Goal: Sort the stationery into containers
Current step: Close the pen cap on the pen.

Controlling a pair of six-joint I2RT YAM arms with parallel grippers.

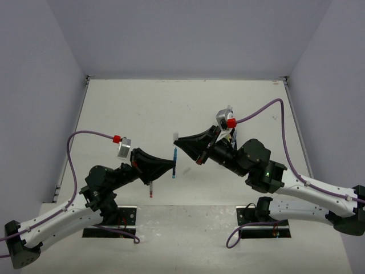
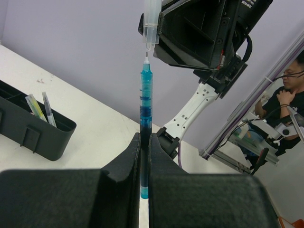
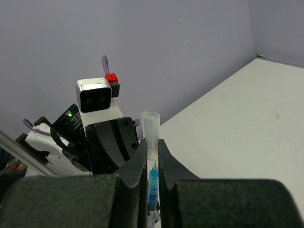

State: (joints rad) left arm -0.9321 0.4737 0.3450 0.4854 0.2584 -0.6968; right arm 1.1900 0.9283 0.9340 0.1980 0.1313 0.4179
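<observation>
Two arms meet above the middle of the surface [image 1: 228, 103], a little toward its near edge. Between them they hold one blue pen [image 2: 146, 95] and one clear cap [image 2: 152, 23].

The left gripper [image 2: 145, 137] reaches in from the near left corner with its forearm low and its wrist turned toward the other arm. Its jaws are closed narrow on the lower barrel of the blue pen. The pen stands upright between them with its fine nib pointing up.

The right gripper [image 3: 152, 147] comes in from the near right corner with its elbow raised and its wrist about level, pointing to the left. Its jaws are pinched shut on the clear cap, whose open mouth faces the nib. Nib and cap mouth sit just apart or barely touching; I cannot tell which.

One black organiser tray [image 2: 42, 137] stands on the surface and shows in the left wrist view and, partly hidden behind the right arm, in the top view. Two pens lean in its end compartment, one yellow-green [image 2: 34, 107] and one grey [image 2: 47, 109].

One thin red-tipped stick [image 1: 150, 190] shows in the top view just beside the left arm. It is too small to tell what it is.

There is small white lettering on the right arm's housing, too blurred to read. One person [image 2: 285, 90] sits beyond the surface.
</observation>
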